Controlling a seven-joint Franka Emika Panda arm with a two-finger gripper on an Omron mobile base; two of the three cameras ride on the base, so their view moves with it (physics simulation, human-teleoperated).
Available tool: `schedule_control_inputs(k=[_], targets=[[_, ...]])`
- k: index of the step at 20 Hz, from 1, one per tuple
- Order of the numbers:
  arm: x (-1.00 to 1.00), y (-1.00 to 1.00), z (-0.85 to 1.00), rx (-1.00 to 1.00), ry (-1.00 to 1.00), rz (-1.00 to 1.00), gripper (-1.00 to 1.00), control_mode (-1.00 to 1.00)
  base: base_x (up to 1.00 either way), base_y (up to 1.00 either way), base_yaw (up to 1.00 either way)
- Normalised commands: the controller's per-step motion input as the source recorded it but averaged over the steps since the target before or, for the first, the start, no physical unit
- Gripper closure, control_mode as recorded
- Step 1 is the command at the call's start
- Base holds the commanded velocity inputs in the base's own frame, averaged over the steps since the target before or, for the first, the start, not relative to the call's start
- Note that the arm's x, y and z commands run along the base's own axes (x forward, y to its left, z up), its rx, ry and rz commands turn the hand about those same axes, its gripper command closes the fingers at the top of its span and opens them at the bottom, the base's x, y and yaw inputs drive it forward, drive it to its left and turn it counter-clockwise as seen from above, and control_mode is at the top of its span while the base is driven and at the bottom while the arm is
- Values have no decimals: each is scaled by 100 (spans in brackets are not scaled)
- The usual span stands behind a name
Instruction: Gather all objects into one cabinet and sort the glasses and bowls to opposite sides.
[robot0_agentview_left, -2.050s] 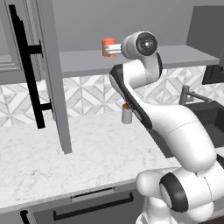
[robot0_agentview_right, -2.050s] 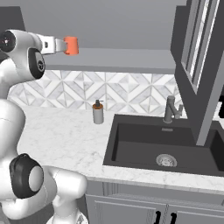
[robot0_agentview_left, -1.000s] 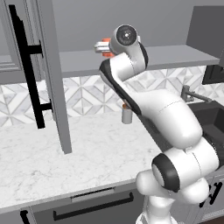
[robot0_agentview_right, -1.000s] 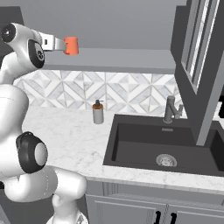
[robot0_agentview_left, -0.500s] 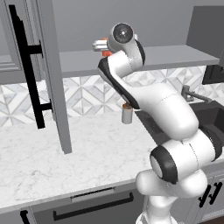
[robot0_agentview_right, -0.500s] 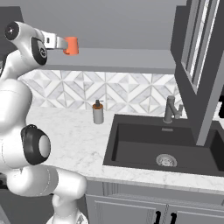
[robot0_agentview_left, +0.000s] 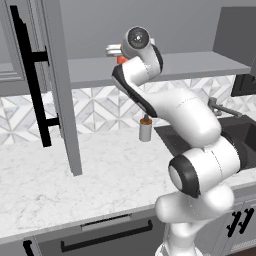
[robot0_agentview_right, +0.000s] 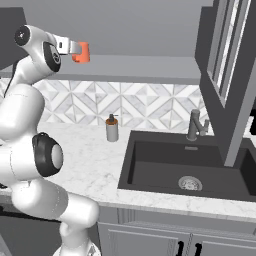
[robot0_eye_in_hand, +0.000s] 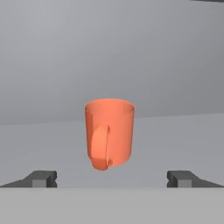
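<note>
While the grey cabinet shelf stretches out ahead of the hand, the arm reaches up and forward at shelf height with its wrist level. The step in hand looks like the approach to pick up the orange cup, which stands upright on the shelf straight ahead of the gripper, its handle turned toward the hand. The fingers are spread wide, empty, short of the cup. Next, the hand likely must advance until they flank the cup, then close.
</note>
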Motion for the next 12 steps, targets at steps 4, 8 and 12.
schedule_control_inputs(k=[4, 8, 12], targets=[[22, 0, -5, 0, 0, 0, -100, -100, 0, 0, 0], [14, 0, -2, 0, 0, 0, -100, -100, 0, 0, 0], [18, 1, -5, 0, 0, 0, -100, -100, 0, 0, 0]])
